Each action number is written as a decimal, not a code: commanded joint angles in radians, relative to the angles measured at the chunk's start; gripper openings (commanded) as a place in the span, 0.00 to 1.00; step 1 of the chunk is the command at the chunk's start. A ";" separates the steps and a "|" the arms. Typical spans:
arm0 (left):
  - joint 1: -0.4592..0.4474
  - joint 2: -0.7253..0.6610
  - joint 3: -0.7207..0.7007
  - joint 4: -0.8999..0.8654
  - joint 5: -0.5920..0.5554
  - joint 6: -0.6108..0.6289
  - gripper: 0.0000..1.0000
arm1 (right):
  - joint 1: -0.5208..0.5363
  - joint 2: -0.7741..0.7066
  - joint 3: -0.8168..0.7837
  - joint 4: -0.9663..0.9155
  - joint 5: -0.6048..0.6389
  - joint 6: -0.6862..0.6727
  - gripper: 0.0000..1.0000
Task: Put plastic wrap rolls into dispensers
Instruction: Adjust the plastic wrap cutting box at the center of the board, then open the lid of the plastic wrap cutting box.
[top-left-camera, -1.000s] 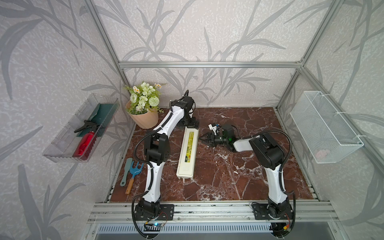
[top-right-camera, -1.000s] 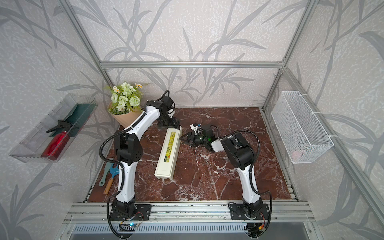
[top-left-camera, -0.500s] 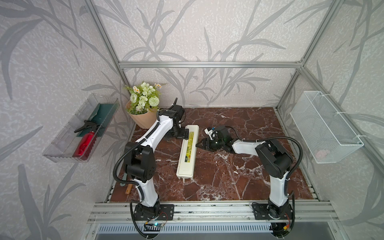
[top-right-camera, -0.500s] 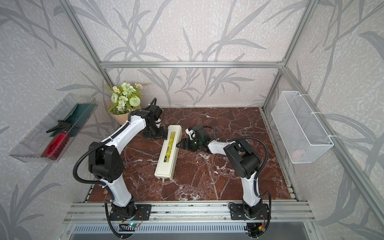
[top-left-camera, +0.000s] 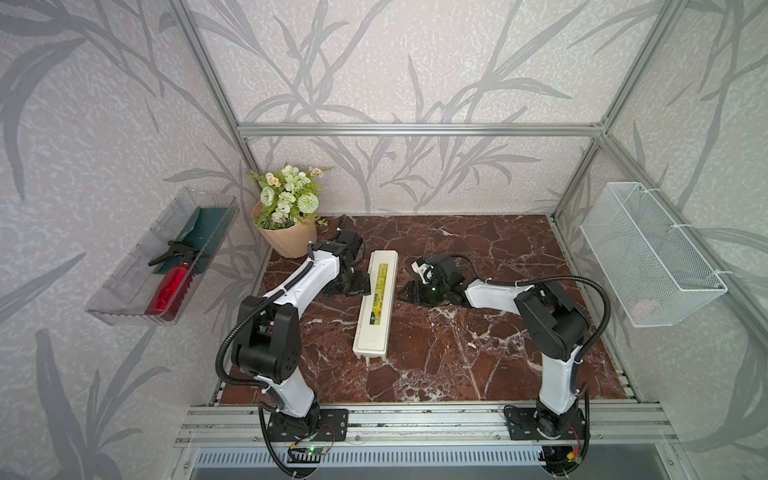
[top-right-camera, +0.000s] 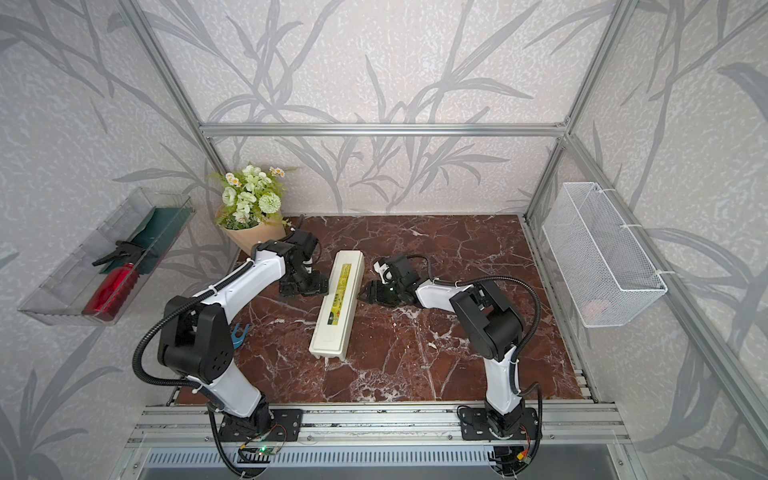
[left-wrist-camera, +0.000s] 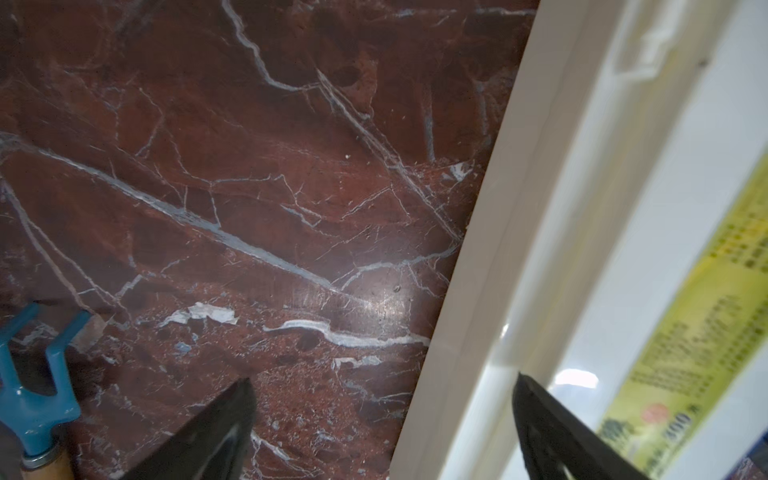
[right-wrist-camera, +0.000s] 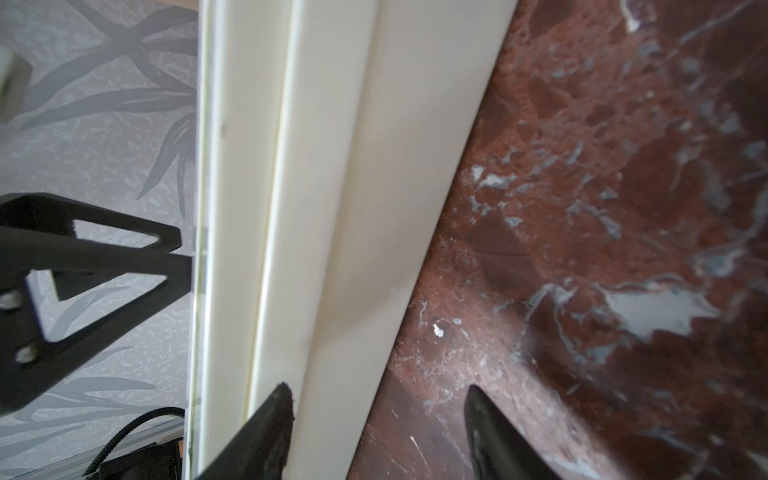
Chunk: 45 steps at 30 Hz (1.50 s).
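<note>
At mid-table, the left gripper, jaws wide and empty, has swung from the far end of the shut box to its flank, facing the parted right gripper; roll unseen, presumably inside.

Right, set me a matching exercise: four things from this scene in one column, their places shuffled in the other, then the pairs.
Things:
1. dispenser
2. flower pot
3. red bottle
4. wire basket

Places:
A. in the clear tray on the left wall
B. hung on the right wall
C. back left corner of the marble table
D. lying in the middle of the table

Pairs: 1-D, 2-C, 3-A, 4-B.
</note>
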 joint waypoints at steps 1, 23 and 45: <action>0.004 0.031 -0.021 0.055 0.029 -0.014 0.95 | 0.010 -0.032 0.032 -0.030 0.005 -0.013 0.65; -0.109 0.138 0.037 0.158 0.205 -0.093 0.93 | -0.010 -0.086 0.046 -0.147 0.036 -0.068 0.67; -0.116 0.104 0.005 0.070 0.180 -0.054 0.92 | -0.030 -0.119 0.085 -0.167 0.047 -0.034 0.71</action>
